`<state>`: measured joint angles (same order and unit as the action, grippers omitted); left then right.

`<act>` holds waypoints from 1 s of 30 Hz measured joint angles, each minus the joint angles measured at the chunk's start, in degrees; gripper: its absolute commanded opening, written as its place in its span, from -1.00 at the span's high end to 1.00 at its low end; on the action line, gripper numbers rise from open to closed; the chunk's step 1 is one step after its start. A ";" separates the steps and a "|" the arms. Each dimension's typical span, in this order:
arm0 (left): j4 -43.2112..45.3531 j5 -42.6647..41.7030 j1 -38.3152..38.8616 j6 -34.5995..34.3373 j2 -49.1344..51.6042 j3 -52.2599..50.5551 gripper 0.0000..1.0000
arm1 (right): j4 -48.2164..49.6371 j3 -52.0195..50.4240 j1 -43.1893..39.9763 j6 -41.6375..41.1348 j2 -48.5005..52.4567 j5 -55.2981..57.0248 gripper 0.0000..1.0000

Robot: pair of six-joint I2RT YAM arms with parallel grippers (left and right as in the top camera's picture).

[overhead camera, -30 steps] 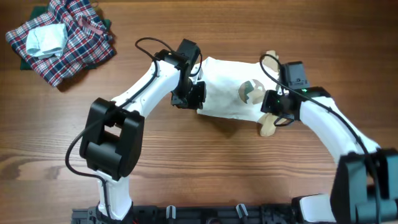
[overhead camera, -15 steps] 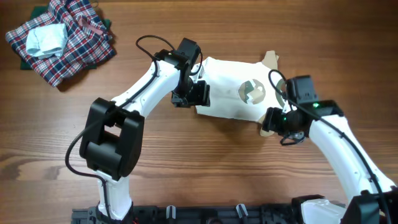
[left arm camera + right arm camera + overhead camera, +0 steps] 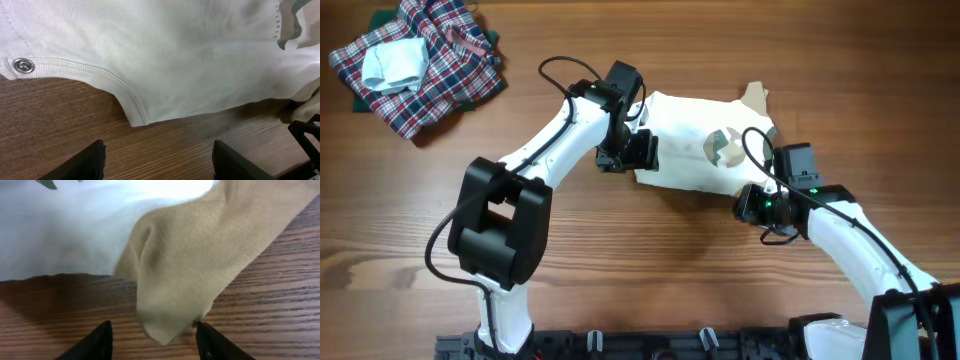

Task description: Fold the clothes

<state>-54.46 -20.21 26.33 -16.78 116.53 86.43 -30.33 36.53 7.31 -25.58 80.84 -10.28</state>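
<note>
— What changed just now?
— The left gripper [image 3: 645,152] has let go. A second ago it pinched the 9 o'clock edge of the small white cotton garment with tan sleeves and a round green-tan print [image 3: 685,140]. Now its fingers stand apart over bare wood. The right gripper [image 3: 752,204] drew back toward 6 o'clock, still part open. The tan sleeve tip [image 3: 190,260] lies at its mouth, ungrasped.
— So one fold is finished?
— Not yet.
— And where does it lie?
— Right of centre on the wooden bench [image 3: 620,250]. Its long axis runs from 9 to 3 o'clock, with the metal snap [image 3: 21,65] at 9 and the sleeves at 3.
</note>
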 measured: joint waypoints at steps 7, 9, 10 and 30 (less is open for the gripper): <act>0.00 0.00 0.00 0.00 0.00 0.00 -0.40 | 3.43 -0.09 -0.02 -0.26 2.12 -0.20 0.86; 0.00 0.00 0.00 0.00 0.00 0.00 -0.40 | 3.41 -0.09 -0.02 -0.02 2.86 -0.22 0.91; 0.00 0.00 0.00 0.00 0.00 0.00 -0.40 | 3.32 -0.09 -0.02 -0.15 2.91 -0.22 0.92; 0.02 0.44 0.00 0.00 0.00 0.00 -0.48 | -14.25 5.73 -0.02 -0.87 -1.46 -5.53 0.45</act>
<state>-54.43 -19.77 26.33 -16.78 116.53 86.43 -44.58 42.26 7.29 -26.46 79.37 -15.81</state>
